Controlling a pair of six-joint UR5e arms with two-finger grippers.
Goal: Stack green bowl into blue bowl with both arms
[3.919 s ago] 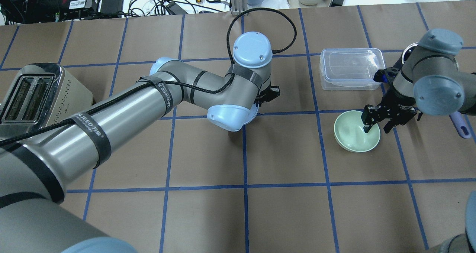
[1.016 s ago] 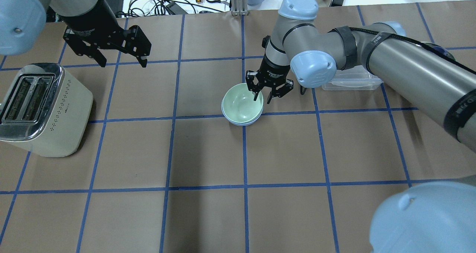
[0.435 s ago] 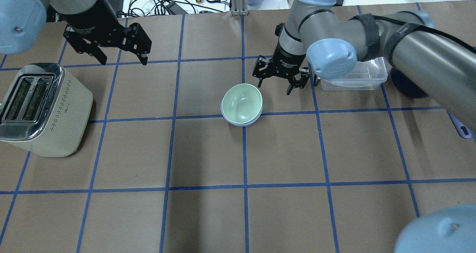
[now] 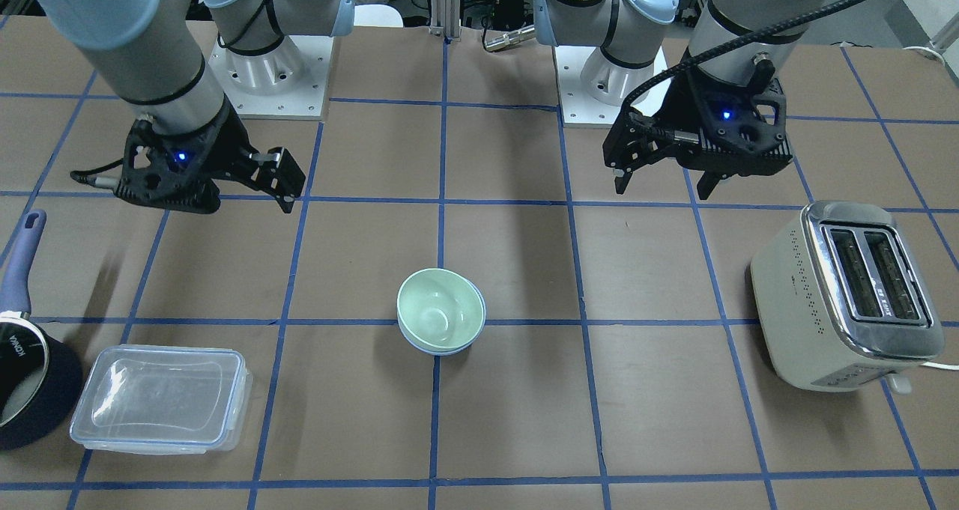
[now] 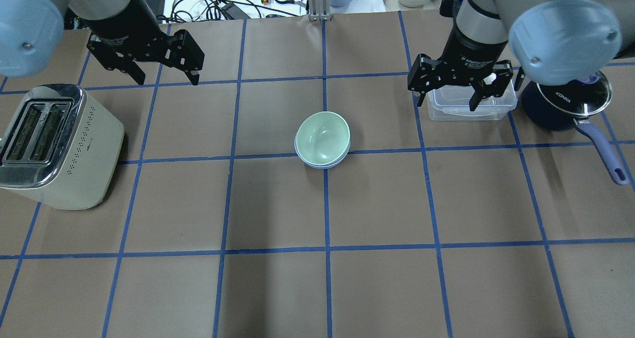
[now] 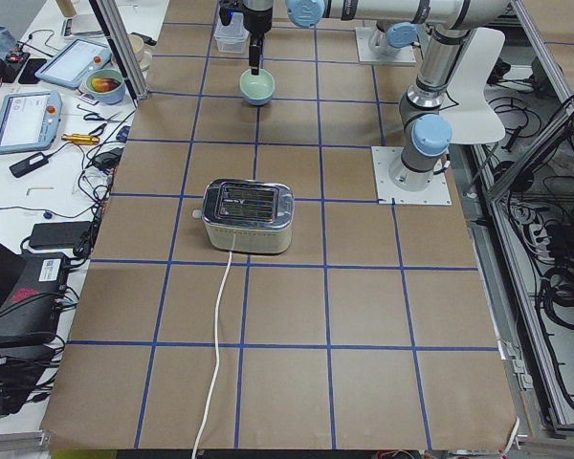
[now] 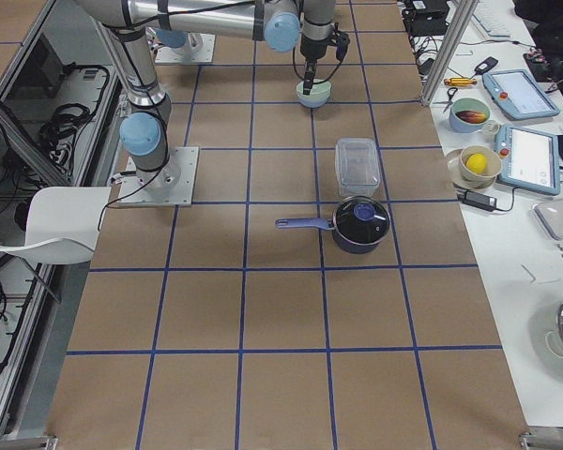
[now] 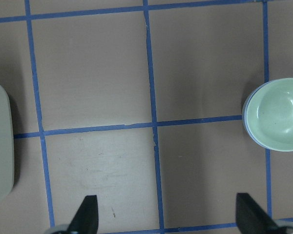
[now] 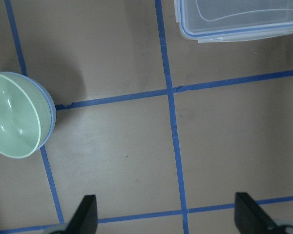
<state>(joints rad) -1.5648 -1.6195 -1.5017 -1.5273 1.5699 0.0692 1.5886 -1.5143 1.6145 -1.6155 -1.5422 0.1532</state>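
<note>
The green bowl [image 5: 322, 137] sits nested upright inside the blue bowl [image 5: 317, 165] at the table's middle; only the blue rim shows beneath it. The stack also shows in the front view, green bowl [image 4: 438, 311] in blue bowl [image 4: 442, 350]. My left gripper [image 5: 166, 80] is open and empty, raised at the back left, far from the bowls; its wrist view shows the green bowl [image 8: 278, 119] at the right edge. My right gripper [image 5: 446, 103] is open and empty, raised to the bowls' right; its wrist view shows the green bowl [image 9: 12, 114] at the left edge.
A cream toaster [image 5: 54, 144] stands at the left edge. A clear lidded container [image 5: 496, 104] lies under my right gripper. A dark pan [image 5: 565, 104] with a purple handle is beside it. Cables and fruit bowls lie beyond the table's back edge.
My right gripper has let go of the green bowl inside the blue bowl, risen, and moved right and back over the clear container. The left gripper has risen and moved to the back left.
</note>
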